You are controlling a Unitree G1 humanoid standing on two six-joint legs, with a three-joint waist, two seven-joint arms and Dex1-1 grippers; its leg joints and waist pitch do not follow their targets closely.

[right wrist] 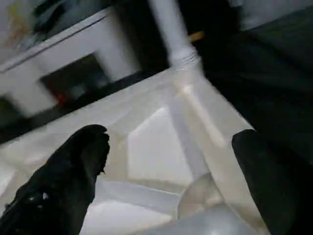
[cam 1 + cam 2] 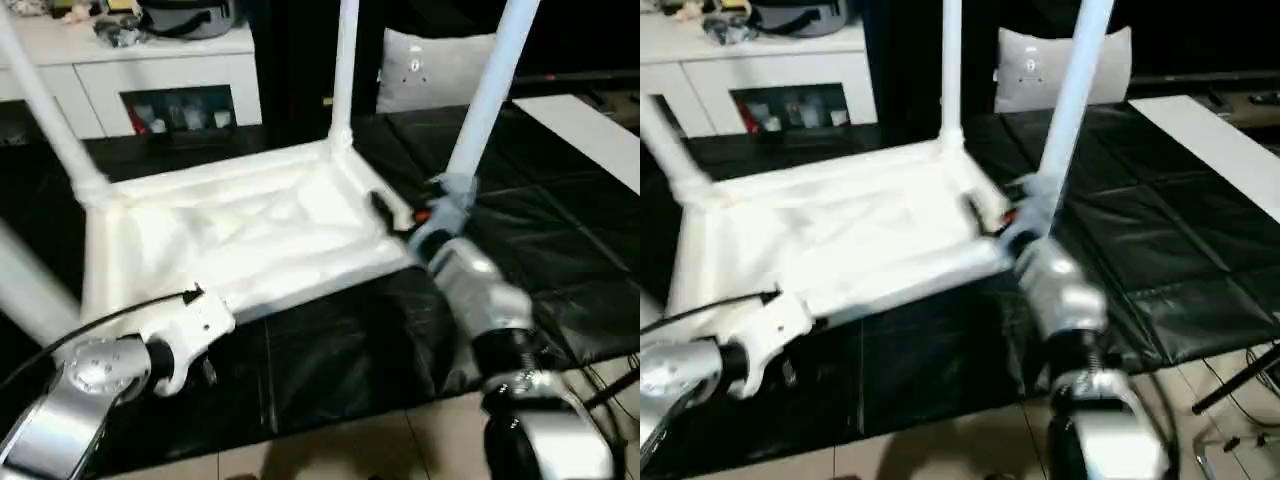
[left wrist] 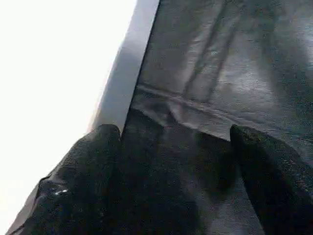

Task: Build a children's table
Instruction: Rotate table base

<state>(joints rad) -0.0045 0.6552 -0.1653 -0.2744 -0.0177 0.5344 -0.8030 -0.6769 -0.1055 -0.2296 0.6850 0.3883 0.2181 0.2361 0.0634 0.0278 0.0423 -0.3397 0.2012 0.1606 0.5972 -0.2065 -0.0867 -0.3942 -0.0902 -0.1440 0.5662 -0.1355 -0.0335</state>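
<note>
The small white plastic children's table [image 2: 240, 240] lies upside down in front of you on the black quilted mat [image 2: 540, 210], its ribbed underside facing up. Three long round white legs stand in corner sockets: the far-left leg [image 2: 45, 105], the far-right leg [image 2: 345, 70] and the near-right leg [image 2: 490, 95], which leans slightly to the right. At the left edge of the left eye view a blurred white bar [image 2: 30, 290] crosses the near-left corner; you cannot tell from here whether it is seated.

Your right gripper [image 1: 171, 161] is at the near-right corner of the tabletop, beside the base of the near-right leg. In the right wrist view its two black fingers [image 1: 68, 181] stand wide apart, with the ribbed underside and a round socket between them, closed on nothing.

Your left gripper [image 3: 171, 147] sits at the near-left part of the table's near edge. Its two fingers [image 3: 83, 181] are spread apart over the black mat, and the bright white rim [image 3: 54, 73] of the table lies just beside one finger; it holds nothing.

Behind the mat stand a white cabinet with glass doors [image 2: 150, 85] and a pale grey cushion [image 2: 430, 65].
</note>
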